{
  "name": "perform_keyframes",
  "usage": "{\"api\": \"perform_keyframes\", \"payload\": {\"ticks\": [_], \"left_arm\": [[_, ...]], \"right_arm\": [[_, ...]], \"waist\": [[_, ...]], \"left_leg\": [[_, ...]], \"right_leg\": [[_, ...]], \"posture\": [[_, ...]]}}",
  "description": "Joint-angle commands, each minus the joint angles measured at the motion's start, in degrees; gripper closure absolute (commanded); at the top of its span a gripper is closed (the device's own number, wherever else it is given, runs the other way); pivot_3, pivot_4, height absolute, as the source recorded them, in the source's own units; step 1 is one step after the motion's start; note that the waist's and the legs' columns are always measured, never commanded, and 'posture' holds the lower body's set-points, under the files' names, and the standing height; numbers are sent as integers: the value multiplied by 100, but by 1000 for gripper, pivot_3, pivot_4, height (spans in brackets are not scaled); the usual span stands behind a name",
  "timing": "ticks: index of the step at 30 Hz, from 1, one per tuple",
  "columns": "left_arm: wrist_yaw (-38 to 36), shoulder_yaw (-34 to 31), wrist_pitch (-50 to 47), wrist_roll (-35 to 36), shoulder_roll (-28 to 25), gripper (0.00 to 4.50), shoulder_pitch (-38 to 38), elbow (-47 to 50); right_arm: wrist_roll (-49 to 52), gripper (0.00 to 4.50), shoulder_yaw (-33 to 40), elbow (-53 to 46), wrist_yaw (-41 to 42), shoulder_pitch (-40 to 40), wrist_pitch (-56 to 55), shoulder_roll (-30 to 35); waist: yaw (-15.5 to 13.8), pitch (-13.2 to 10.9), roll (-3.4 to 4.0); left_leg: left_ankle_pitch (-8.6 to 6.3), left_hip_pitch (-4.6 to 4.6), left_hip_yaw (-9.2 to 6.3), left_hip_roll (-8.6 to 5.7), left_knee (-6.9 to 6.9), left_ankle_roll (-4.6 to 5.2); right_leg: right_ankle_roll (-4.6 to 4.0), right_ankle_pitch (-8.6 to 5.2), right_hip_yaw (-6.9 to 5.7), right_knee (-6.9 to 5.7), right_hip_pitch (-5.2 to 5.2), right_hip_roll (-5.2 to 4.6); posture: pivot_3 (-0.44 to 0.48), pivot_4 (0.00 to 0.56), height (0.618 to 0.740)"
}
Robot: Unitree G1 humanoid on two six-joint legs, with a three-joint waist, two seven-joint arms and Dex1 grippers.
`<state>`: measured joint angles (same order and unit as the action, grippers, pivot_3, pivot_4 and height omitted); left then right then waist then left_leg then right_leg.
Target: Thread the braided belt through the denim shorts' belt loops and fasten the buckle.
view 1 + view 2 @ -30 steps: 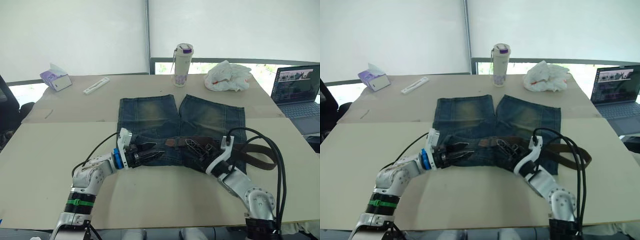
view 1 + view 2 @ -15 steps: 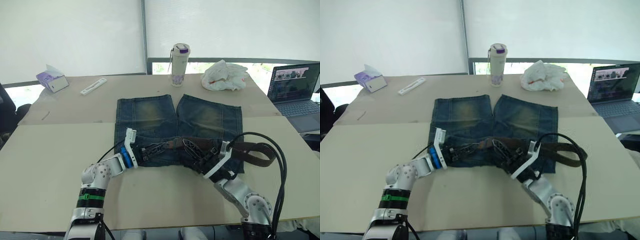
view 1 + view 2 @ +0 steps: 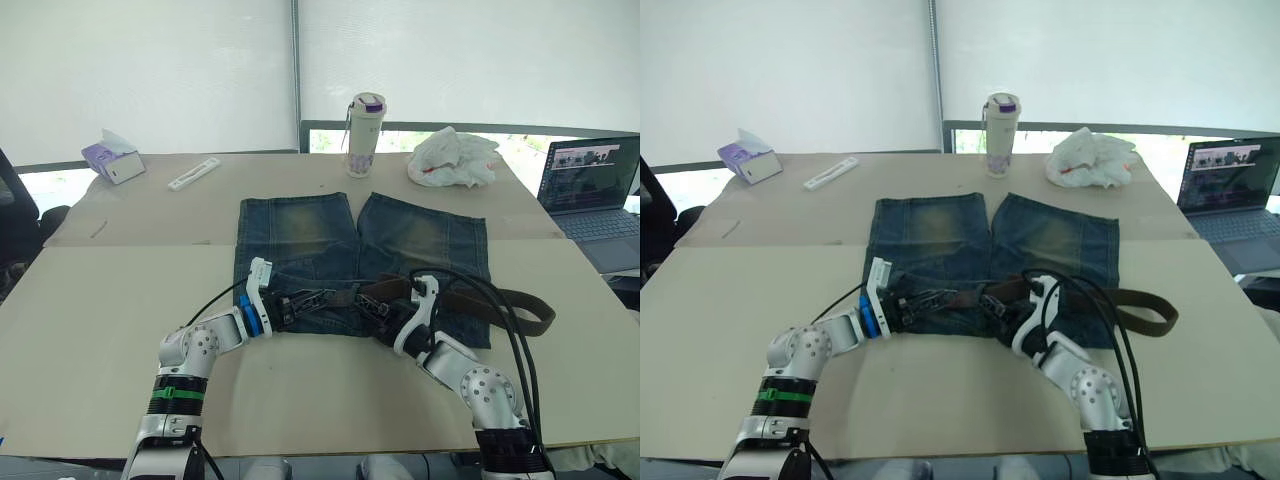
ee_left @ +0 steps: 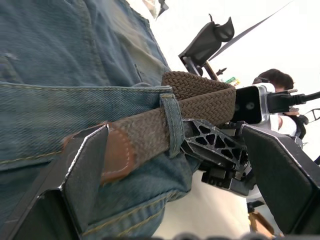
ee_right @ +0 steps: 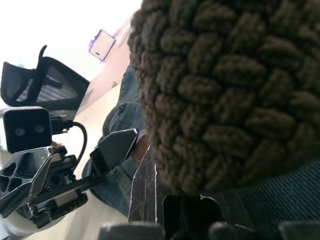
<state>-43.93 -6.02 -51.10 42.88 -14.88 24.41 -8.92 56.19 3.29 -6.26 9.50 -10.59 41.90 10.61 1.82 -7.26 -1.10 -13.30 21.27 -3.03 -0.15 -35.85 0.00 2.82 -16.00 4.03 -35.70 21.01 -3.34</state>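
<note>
The denim shorts (image 3: 300,230) lie flat on the table with the waistband toward me. The braided belt (image 3: 500,298) runs along the waistband and trails off past the shorts' right side in a flat loop. Its brown leather tip (image 4: 117,155) has come through one belt loop (image 4: 172,122) and rests between the spread fingers of my open left gripper (image 3: 308,298). My right gripper (image 3: 380,308) is at mid-waistband, shut on the belt, which bulges up just behind that loop. I cannot make out the buckle.
A bottle with a purple lid (image 3: 365,120) and a crumpled white bag (image 3: 452,157) stand behind the shorts. A laptop (image 3: 592,180) is at the far right. A tissue box (image 3: 112,160) and a white strip (image 3: 193,172) lie at the far left.
My right gripper has slid left along the waistband toward the left gripper, carrying the belt with it. The left gripper has edged right to the belt's tip. The camera has shifted.
</note>
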Motion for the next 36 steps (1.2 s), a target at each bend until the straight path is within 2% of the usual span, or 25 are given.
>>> {"api": "perform_keyframes", "payload": {"ticks": [1,7,17,27,28,29,32,36], "left_arm": [[-102,-185,112,65,-182,36,25,235],[-248,-5,118,-108,-328,36,-3,47],[-168,280,243,-352,144,36,264,-363],[27,-140,-8,4,487,36,402,-538],[63,-188,-44,30,516,556,418,-543],[72,-192,-55,13,525,848,420,-532],[38,-112,-54,-68,527,2147,375,-469],[77,-75,22,-122,572,4204,348,-463]], "right_arm": [[-41,4500,429,338,-213,143,35,-125],[444,4500,747,333,59,247,223,-400],[662,4500,746,112,464,408,578,-415],[535,4500,656,34,609,424,625,-416],[512,4500,639,22,626,426,639,-407],[500,4500,635,15,632,428,650,-404],[457,4500,626,18,648,429,658,-406],[378,4500,566,-62,770,460,636,-352]], "waist": [[6,0,0],[-3,-2,2],[-39,-4,5],[-39,-4,6],[-38,-4,5],[-37,-5,6],[-34,-5,6],[-31,-5,6]], "left_leg": [[0,0,0,2,1,0],[0,5,-1,0,4,0],[0,17,-4,1,13,0],[0,18,-3,0,13,0],[0,19,-3,0,13,0],[0,19,-3,0,13,0],[0,19,-3,0,13,0],[0,19,-2,0,13,0]], "right_leg": [[-1,1,0,0,2,0],[-21,12,-1,0,6,-5],[-21,12,-4,2,17,-2],[-19,11,-6,3,18,1],[-17,10,-6,4,18,1],[-17,10,-6,4,18,1],[-17,10,-6,4,19,4],[-18,10,-6,4,19,4]], "posture": [[0,150,740],[0,150,740],[0,150,740],[0,150,740],[0,150,740],[0,150,740],[0,150,740],[0,150,740]]}}
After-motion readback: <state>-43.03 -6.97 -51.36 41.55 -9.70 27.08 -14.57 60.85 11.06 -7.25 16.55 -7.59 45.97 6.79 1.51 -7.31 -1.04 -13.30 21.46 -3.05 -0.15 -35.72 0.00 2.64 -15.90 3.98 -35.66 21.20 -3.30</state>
